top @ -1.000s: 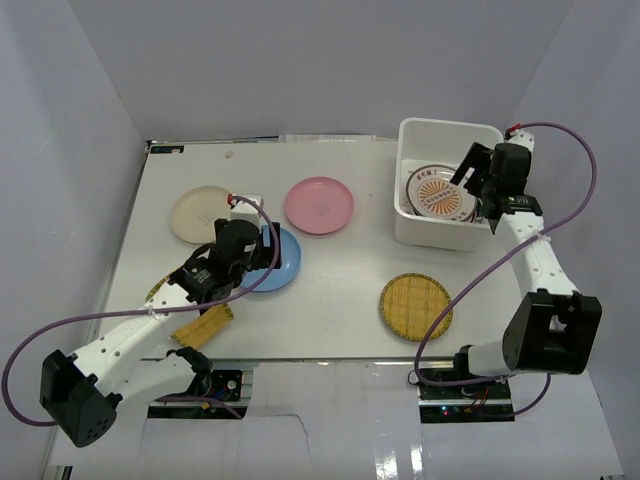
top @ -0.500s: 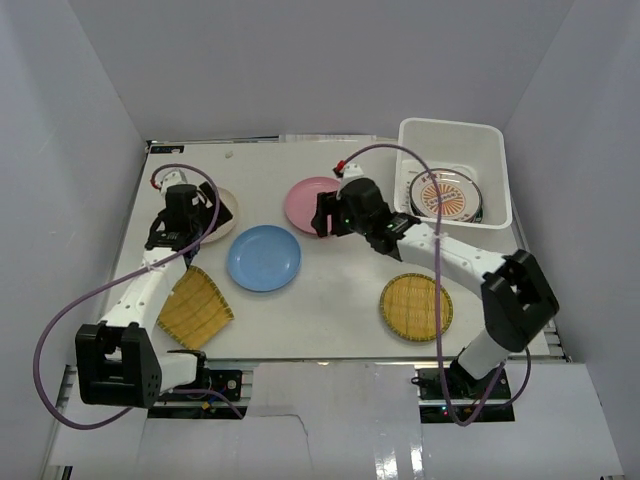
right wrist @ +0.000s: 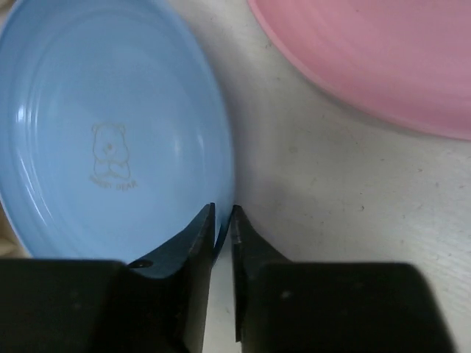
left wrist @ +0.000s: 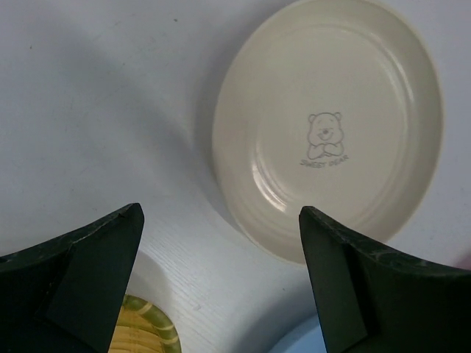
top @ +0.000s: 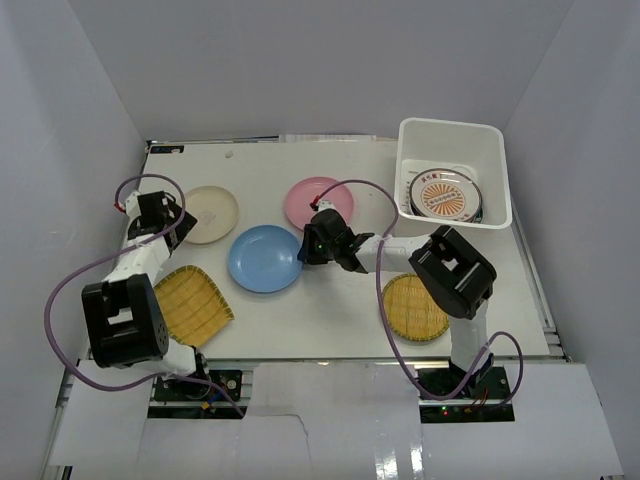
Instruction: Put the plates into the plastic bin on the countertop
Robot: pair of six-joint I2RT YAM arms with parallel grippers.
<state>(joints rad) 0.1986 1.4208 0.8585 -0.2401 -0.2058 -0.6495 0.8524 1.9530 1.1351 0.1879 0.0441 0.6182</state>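
Right wrist view shows us the right tool [right wrist: 223, 220] clenched on the rim of the blue plate [right wrist: 110, 147], which lies flat on the worktop [right wrist: 331, 206]. From above, the plastic bin [top: 452, 124] is at 2 o'clock from this tool. The left tool [left wrist: 221, 213] is released over the cream plate [left wrist: 331, 132].

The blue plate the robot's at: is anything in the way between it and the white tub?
Nothing visible blocks it. The pink plate lies flat just beside the line from the blue plate to the plastic bin; lifted, the plate should clear it and only needs to rise over the bin's wall.
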